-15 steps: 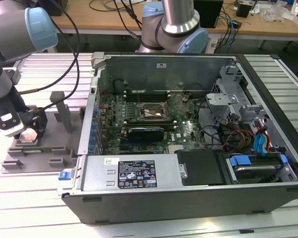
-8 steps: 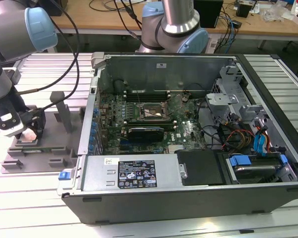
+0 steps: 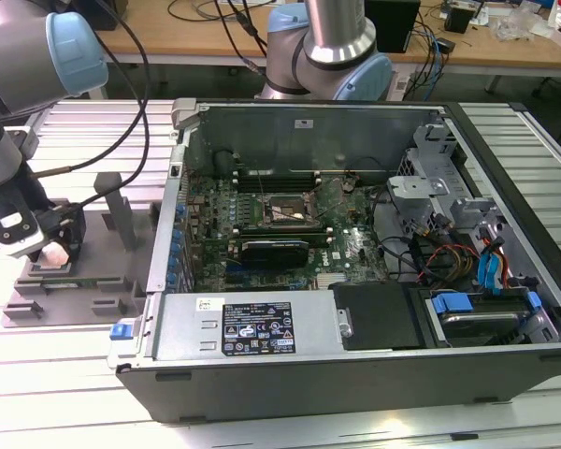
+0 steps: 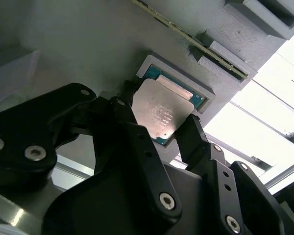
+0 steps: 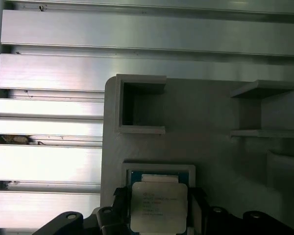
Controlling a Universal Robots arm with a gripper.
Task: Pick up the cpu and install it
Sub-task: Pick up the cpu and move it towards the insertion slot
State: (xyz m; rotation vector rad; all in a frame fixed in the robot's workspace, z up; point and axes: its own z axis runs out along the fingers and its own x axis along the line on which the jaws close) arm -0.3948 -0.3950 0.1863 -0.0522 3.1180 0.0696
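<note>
- The cpu [image 4: 161,112] [image 5: 158,205] is a small, flat, square chip. It has a shiny silver top and a thin green edge, seen in both wrist views.
- It sits between the two black fingers of the claw [image 4: 159,120], which press on two of its sides.
- Its shiny side faces away from the grey holder [image 4: 88,49].
- It is right over a square pocket with a grey rim in that holder.
- I cannot tell if it touches the pocket.
- The holder lies on the worktop [image 3: 37,374], at the exterior view's left.
</note>
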